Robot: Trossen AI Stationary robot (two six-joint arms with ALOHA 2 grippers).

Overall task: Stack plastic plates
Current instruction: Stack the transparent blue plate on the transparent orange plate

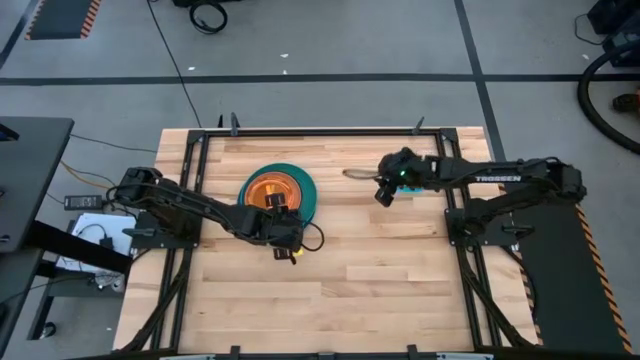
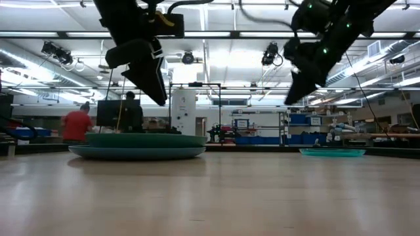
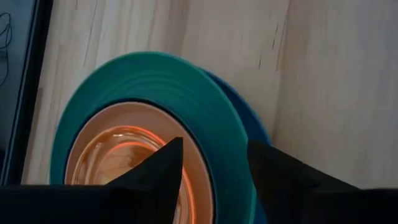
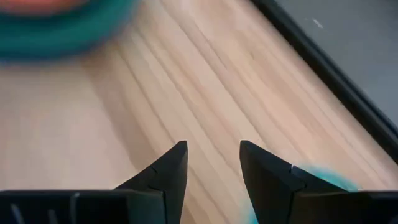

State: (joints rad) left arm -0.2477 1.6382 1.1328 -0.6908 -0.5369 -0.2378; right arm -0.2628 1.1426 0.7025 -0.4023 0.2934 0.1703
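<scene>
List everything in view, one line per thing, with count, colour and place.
Stack of round plastic plates: one stack, teal on blue with translucent orange on top, left of table centre.
Cyan plastic plate: one, lying alone on the table's right side under the right arm.
Wooden table: one, light wood, black frame.
People: two, one in red, in the room behind.
Left gripper: black, open, raised at the stack's near edge.
Right gripper: black, open, raised above the table's right side.

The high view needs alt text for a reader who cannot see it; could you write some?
A stack of plates, orange on teal, sits on a wooden table. The left gripper hovers beside it; the right gripper hangs apart.
</scene>
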